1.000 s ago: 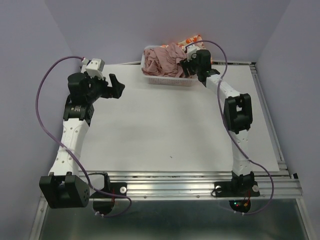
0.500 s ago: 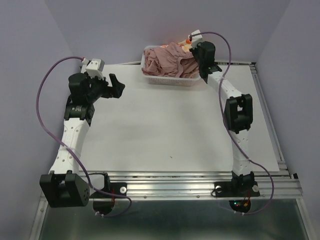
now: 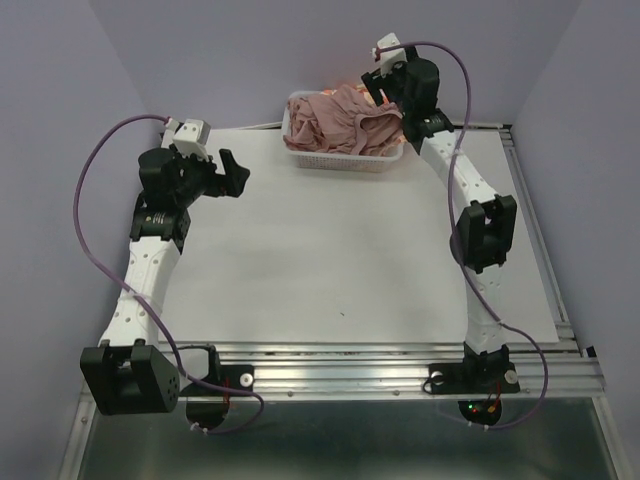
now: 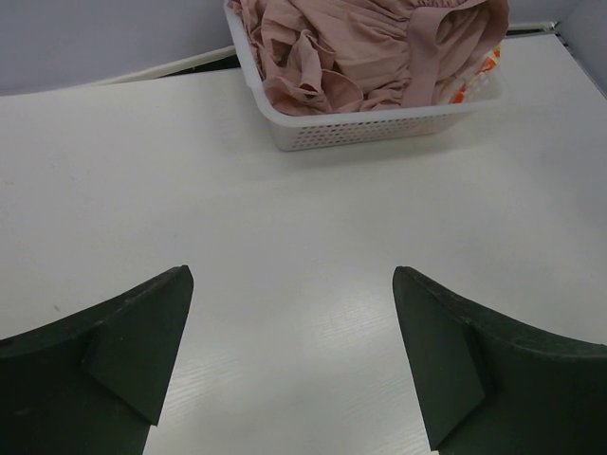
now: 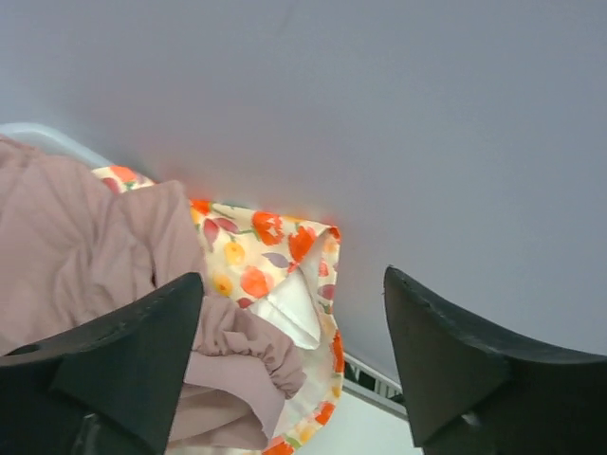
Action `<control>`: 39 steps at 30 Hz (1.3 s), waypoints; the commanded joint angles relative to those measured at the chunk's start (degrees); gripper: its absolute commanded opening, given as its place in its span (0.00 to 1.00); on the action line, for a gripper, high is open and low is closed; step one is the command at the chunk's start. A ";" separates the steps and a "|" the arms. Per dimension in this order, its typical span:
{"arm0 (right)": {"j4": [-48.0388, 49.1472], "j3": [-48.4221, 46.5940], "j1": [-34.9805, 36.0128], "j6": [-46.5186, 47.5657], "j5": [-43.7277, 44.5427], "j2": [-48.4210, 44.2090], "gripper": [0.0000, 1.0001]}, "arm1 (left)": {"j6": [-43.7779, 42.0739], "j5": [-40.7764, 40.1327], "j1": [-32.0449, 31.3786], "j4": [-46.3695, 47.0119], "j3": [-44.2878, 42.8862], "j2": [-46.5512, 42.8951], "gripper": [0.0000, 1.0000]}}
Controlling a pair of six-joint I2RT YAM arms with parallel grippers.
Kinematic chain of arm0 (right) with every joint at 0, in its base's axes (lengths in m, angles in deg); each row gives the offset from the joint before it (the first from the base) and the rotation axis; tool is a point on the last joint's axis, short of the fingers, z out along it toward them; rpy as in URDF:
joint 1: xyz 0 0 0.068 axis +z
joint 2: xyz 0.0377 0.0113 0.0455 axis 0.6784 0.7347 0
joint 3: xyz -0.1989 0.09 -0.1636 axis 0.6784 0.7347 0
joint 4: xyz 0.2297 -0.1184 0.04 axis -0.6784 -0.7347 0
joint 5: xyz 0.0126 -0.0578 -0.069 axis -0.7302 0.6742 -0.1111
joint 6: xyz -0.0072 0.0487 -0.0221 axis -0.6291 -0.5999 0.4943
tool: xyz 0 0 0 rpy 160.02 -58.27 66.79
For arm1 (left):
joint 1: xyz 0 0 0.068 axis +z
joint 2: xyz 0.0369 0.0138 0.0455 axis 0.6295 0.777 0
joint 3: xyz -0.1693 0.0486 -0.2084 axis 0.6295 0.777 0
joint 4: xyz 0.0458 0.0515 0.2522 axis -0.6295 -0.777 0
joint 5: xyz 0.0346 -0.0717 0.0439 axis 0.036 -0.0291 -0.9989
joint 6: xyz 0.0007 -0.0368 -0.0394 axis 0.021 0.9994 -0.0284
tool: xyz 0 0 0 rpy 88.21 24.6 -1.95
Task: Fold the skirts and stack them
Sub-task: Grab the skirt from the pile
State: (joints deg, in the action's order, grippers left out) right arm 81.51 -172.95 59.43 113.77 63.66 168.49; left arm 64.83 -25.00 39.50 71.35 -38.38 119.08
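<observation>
So the right arm (image 3: 470,200) has been swung up and back in the last second: it was parked by the right edge of the basket (image 3: 330,160), and now it's been raised over the far right corner. The left arm (image 3: 150,260) hasn't been moved at all. Nothing's been pulled out yet, so this is probably a line-up for the first grab.

Both skirts are piled in the basket at the back of the table (image 3: 330,260). The pink skirt (image 3: 335,120) is heaped on top and the printed skirt (image 5: 256,256) is tucked under it at that far corner. The right gripper (image 5: 289,284) is spread wide with nothing held, and the printed edge is seen just below, between its fingers. The left gripper (image 4: 292,280) is spread wide too, hung over bare table, well apart from the basket.
</observation>
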 commanded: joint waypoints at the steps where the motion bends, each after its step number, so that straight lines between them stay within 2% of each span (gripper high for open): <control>1: -7.52 2.92 0.96 6.61 -5.51 -3.45 0.90 | -1.19 2.54 0.12 2.93 -0.45 -1.74 0.99; 6: -10.34 6.62 -1.59 6.09 -13.22 -3.81 0.93 | -2.77 6.68 0.12 4.77 1.74 -2.88 0.99; 10: -10.71 6.53 -2.73 5.84 -15.26 -1.44 0.82 | -1.98 7.21 0.12 5.91 2.45 -2.71 0.98; 13: -8.77 5.40 -4.05 3.82 -15.00 1.37 0.75 | -1.89 7.47 0.12 6.00 2.28 -2.10 0.98; 23: -6.66 5.03 -5.20 8.37 -13.33 3.84 0.70 | -0.40 6.86 0.12 6.88 2.36 0.01 0.98; 28: -0.34 5.83 -5.20 7.51 -9.82 4.80 0.55 | 0.04 5.89 0.12 7.49 2.36 1.07 0.98; 32: 1.60 4.60 -5.20 7.15 -8.67 5.51 0.54 | 0.13 6.07 0.12 7.58 2.72 0.98 0.97; 36: 1.96 3.28 -5.20 8.64 -8.15 6.56 0.50 | -0.22 5.71 0.12 7.67 3.16 0.89 0.97; 39: 1.87 3.19 -5.20 9.34 -8.05 7.18 0.51 | -0.40 5.63 0.12 7.67 2.98 0.89 0.97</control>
State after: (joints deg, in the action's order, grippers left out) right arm 79.87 -167.25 54.31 121.90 54.50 174.92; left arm 64.64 -19.45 39.50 76.11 -36.17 120.93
